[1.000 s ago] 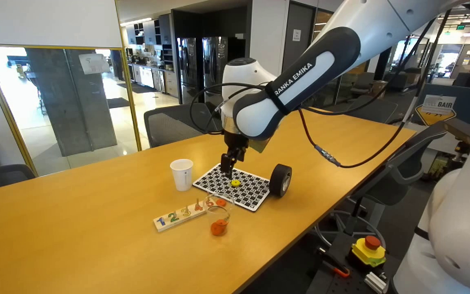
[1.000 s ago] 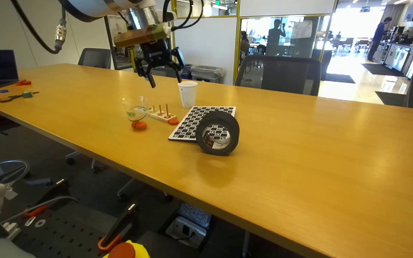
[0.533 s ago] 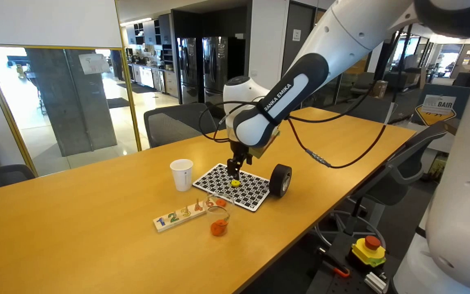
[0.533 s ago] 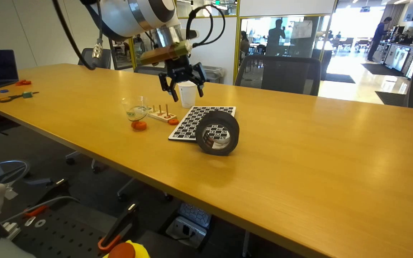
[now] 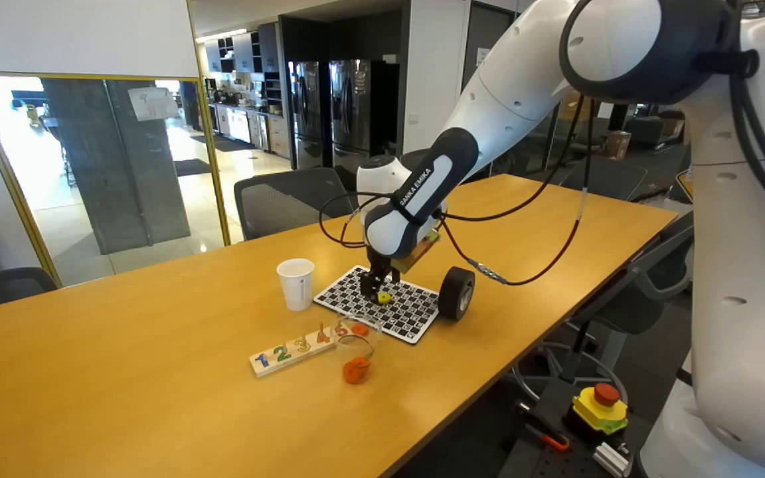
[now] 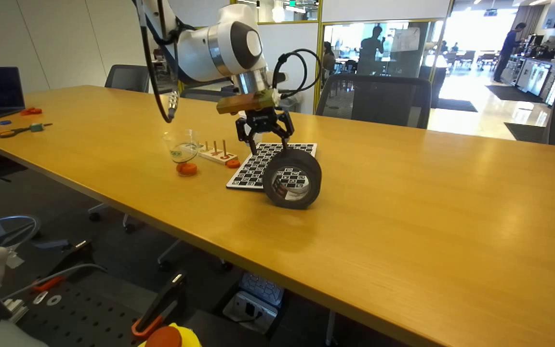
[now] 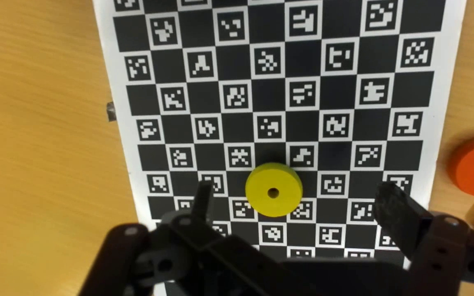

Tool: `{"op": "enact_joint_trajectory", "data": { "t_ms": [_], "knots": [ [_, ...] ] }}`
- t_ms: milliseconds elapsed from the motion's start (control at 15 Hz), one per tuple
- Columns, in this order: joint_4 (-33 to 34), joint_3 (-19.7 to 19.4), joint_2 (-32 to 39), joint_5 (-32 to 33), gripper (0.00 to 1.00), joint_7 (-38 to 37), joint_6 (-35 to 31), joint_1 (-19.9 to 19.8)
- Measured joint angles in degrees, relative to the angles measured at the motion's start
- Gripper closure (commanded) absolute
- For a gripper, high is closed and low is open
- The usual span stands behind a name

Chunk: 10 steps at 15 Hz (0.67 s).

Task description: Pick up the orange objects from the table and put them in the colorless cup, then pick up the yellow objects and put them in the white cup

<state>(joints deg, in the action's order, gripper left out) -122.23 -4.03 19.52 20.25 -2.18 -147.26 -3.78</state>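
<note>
Currently gripper over board, jaws spread wide; yellow disc on board, between them in wrist view, apart from both; white cup upright nearby.

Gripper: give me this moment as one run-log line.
gripper: open, empty, above ChArUco board; yellow holed disc: on board, ungripped; orange holed disc: on table beside board; white cup: upright

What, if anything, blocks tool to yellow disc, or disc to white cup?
Nothing visible on either leg. In the wrist view the yellow disc, on a flat board, shows between the open jaws of the tool. The tape roll stands on the disc's other side from the white cup.
</note>
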Motion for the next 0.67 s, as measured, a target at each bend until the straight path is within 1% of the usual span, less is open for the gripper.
{"op": "enact_joint_trajectory", "data": {
  "t_ms": [267,667],
  "knots": [
    [1.69,0.09,2.82,-6.39,0.0,5.07,-1.82,-1.51],
    [3.34,0.69,4.5,-11.3,0.0,9.86,-1.98,-2.8]
  ]
}}
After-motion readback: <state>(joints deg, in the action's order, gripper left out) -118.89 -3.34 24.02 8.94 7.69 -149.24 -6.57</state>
